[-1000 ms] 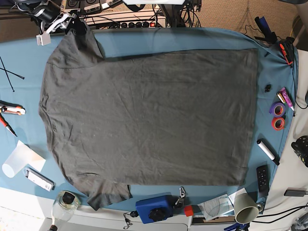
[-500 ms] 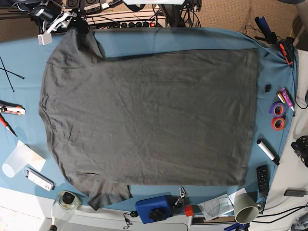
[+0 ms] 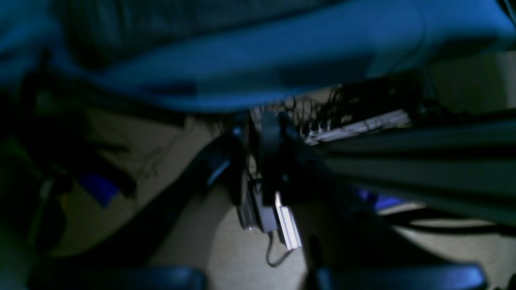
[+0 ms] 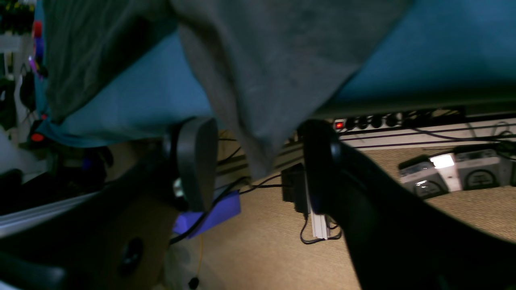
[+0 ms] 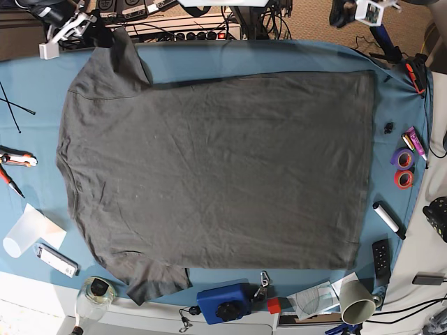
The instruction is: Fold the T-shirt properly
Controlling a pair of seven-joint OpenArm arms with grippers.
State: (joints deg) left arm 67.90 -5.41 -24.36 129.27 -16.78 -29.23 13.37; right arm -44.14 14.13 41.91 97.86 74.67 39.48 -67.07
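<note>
Two arms sit at the table's far edge. The T-shirt (image 5: 216, 171) lies flat across the blue cloth (image 5: 279, 59), unfolded. My right gripper (image 4: 254, 161), at eleven o'clock, stands wide around the hanging sleeve (image 4: 262, 80). My left gripper is barely open. Next I likely close on the sleeve and fold inward.

A lab workbench is shown: tape rolls (image 5: 403, 168), cutters (image 5: 19, 160), power strip (image 4: 397, 119) and cables are seen.
</note>
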